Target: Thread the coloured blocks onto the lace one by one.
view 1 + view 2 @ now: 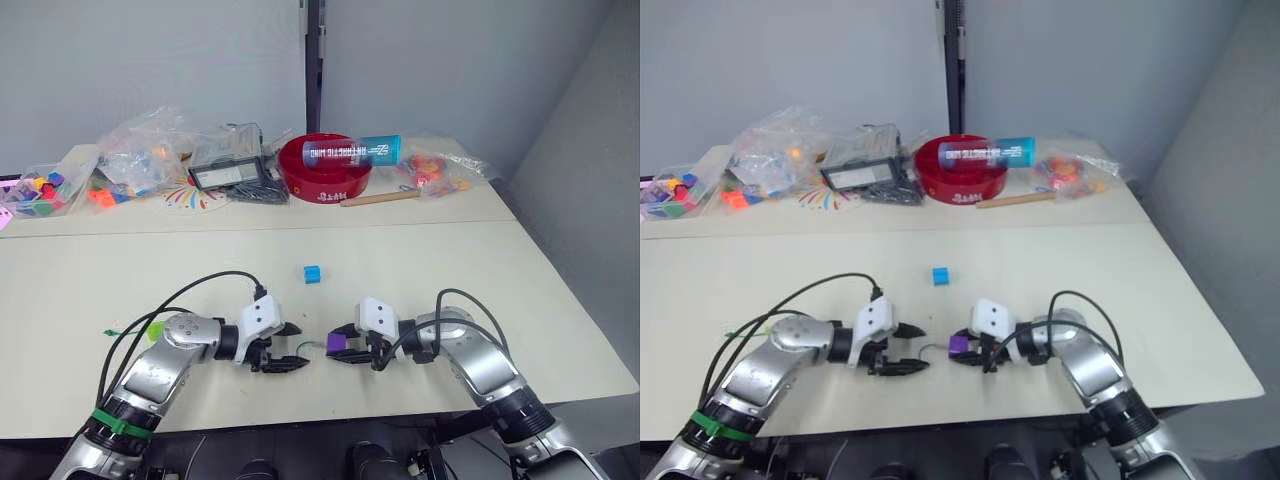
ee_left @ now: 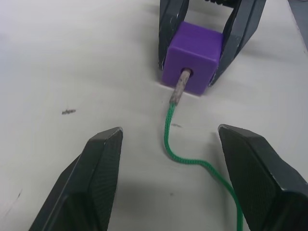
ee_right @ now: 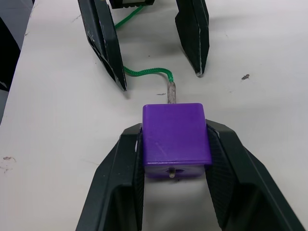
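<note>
A: Where does it stand?

B: The right gripper (image 3: 174, 144) pinches a purple block (image 3: 176, 132) low over the table (image 1: 420, 270); the stiff pale tip (image 2: 179, 89) of the green lace (image 2: 192, 161) sits in the block's hole, and in the right wrist view a bit of the tip seems to peek out of the near face; the left gripper (image 2: 175, 154) has its fingers spread, either side of the lace but not holding it.

A: So what could go wrong?

B: Nothing grips the lace, so any tug or nudge of the block may slide the tip back out; the tip is only partly through, I'd judge; if the left fingers close carelessly they may catch the soft string rather than the stiff end, and it would buckle instead of pushing; the right fingers grip the block's side faces, so a twist could swing the hole off line.

A: And the other blocks?

B: A sky blue block (image 1: 312, 273) lies apart, further up the table; a lime green one (image 1: 156, 328) shows beside the left arm.

A: The surface and the room?

B: A pale, smooth tabletop, two tables butted together; at the far edge lie clear bags of bright pieces (image 1: 140, 150), a red bowl (image 1: 325, 175) with a blue tube (image 1: 352, 152) across it, and a wooden stick (image 1: 380, 198); grey walls behind.
</note>
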{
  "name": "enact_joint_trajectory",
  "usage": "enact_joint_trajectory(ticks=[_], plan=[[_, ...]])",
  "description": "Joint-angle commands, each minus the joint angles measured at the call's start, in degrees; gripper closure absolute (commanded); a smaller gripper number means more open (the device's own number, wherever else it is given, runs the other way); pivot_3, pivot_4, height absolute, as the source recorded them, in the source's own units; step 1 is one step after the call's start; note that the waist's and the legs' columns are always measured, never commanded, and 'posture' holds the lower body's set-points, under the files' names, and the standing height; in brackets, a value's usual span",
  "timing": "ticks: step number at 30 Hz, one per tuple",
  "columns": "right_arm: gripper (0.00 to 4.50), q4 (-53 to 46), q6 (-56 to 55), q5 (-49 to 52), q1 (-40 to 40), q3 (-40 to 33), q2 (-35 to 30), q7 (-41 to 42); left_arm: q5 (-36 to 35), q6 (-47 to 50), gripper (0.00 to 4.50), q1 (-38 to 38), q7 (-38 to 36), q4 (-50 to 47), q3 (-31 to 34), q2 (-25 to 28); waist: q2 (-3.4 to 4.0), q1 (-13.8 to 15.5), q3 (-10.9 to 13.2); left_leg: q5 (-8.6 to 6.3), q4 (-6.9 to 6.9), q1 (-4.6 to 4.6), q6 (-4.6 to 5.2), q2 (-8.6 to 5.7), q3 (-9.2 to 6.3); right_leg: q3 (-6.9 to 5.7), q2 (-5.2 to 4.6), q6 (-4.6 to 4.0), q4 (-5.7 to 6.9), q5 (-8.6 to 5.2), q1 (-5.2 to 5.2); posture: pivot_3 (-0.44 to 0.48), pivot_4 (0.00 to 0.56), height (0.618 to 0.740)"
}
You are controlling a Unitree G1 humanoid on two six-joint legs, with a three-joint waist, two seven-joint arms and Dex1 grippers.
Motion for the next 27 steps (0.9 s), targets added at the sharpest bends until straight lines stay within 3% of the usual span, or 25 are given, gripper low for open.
enact_joint_trajectory(ticks=[1,9,27], plan=[[3.31,-1.18,0.91,0.33,0.84,0.72,-0.57,0.04,1.34,-0.88,1.96,-0.02,-0.05,0.36,-1.45,-0.01,0.0,0.01,0.0,0.0,0.0,0.0,0.0,0.0,0.0,0.0,0.0,0.0,0.0,0.0,0.0,0.0,0.15,0.731],[3.31,-1.75,1.44,0.48,0.94,0.56,-0.76,-0.38,2.22,-2.04,4.5,-0.51,-0.44,1.32,-1.67,-0.11,0.0,0.03,0.0,0.0,0.0,0.0,0.0,0.0,0.0,0.0,0.0,0.0,-0.01,0.0,0.01,0.0,0.15,0.731],[3.31,-1.38,1.35,0.27,0.65,0.93,-0.59,-0.77,1.8,-1.39,4.5,-4.9,-0.71,-0.94,-3.75,-3.45,0.0,0.13,0.0,0.0,0.0,-0.02,0.0,-0.01,0.0,0.0,0.0,0.0,-0.02,0.0,0.0,0.0,0.15,0.731]])
